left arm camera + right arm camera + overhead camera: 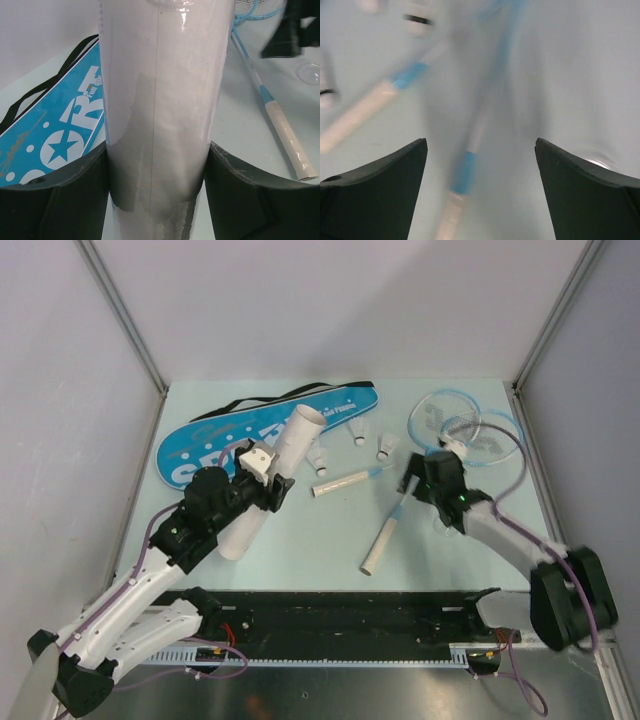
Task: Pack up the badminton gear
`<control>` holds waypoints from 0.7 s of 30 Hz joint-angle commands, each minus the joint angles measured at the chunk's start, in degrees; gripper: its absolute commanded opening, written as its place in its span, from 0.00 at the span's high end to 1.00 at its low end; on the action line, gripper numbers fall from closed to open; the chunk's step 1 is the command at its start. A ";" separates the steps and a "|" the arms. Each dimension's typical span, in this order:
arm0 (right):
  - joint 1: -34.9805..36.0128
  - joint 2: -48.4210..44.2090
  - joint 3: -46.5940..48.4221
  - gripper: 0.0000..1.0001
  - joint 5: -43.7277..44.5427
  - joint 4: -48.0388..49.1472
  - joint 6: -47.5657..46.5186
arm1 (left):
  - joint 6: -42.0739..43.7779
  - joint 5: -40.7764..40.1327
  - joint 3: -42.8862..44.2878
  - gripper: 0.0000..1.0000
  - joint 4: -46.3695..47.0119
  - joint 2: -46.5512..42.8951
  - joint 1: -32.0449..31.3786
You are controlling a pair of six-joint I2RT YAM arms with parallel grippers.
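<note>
Clamping the white tube in the left gripper left of centre, mouth angled toward the far edge, probably for loading shuttlecocks; moving the right gripper, jaws apart, over a racket shaft mid-worktop, likely for grasping a shuttlecock.

The left arm is built of glossy white shell links joined by bulky black motor housings, and a thin purple cable loops along it. The matt black left tool is topped by a small white boxy block. Its fingers are broad dark wedges with curved, faintly scuffed edges. The right arm matches it, with a white link, black joints, its own purple cable and a tiny green light. The black right tool has the same dark wedge fingers.
</note>
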 commanded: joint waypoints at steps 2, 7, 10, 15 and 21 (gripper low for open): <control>3.59 21.00 23.13 0.11 -5.95 7.46 -2.88 | -0.76 -0.51 -0.59 0.64 3.89 -1.40 0.31; -2.98 29.76 28.30 0.20 -24.05 16.91 -10.84 | -1.46 1.16 -1.30 0.63 3.89 -2.36 0.31; -6.24 35.38 32.33 0.20 -35.86 19.39 -21.05 | -1.82 3.44 -1.56 0.62 3.98 -2.45 0.31; -14.25 47.16 45.87 0.29 -48.22 9.90 -27.02 | -2.26 6.43 -1.38 0.61 3.98 -1.22 0.31; -15.13 57.79 59.40 0.37 -55.24 -2.91 -34.94 | -2.26 8.01 -1.21 0.61 3.98 -0.26 0.22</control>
